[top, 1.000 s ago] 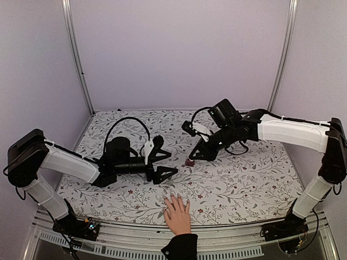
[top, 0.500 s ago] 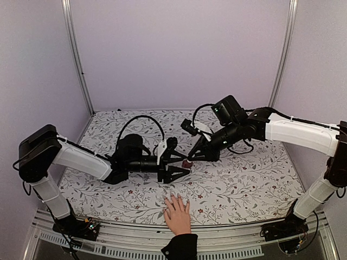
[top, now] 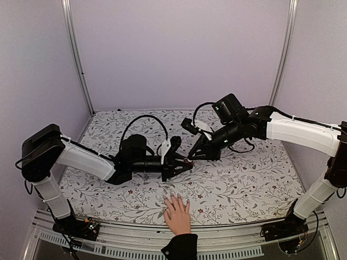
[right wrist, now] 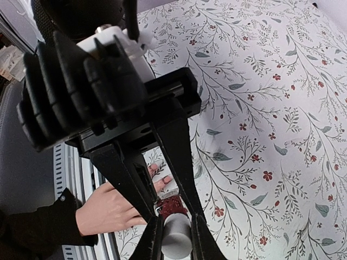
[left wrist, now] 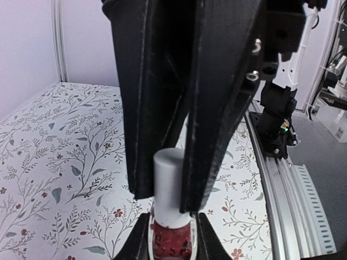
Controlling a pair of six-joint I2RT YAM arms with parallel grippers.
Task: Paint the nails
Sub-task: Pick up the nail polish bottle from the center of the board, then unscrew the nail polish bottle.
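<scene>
A small dark-red bottle [top: 187,161] with a white cap [left wrist: 169,181] hangs between the two arms above the middle of the table. My left gripper [top: 183,163] [left wrist: 169,198] is shut on the red glass body. My right gripper [top: 192,157] [right wrist: 172,212] is shut on the cap. A light-skinned hand [top: 177,215] with a black cuff lies flat at the near edge, just below the bottle. Its nails [right wrist: 167,179] are pale; the fingertips point at the bottle.
A floral cloth [top: 244,179] covers the table. Metal rails [top: 130,238] run along the near edge, next to the hand. Lilac walls and two upright posts [top: 76,59] close in the back and sides. Black cables [top: 142,120] loop above the left wrist.
My left arm has reached right to the bottle and its jaws have closed on the red glass body. The right gripper raised the bottle slightly. The hand has not moved.
</scene>
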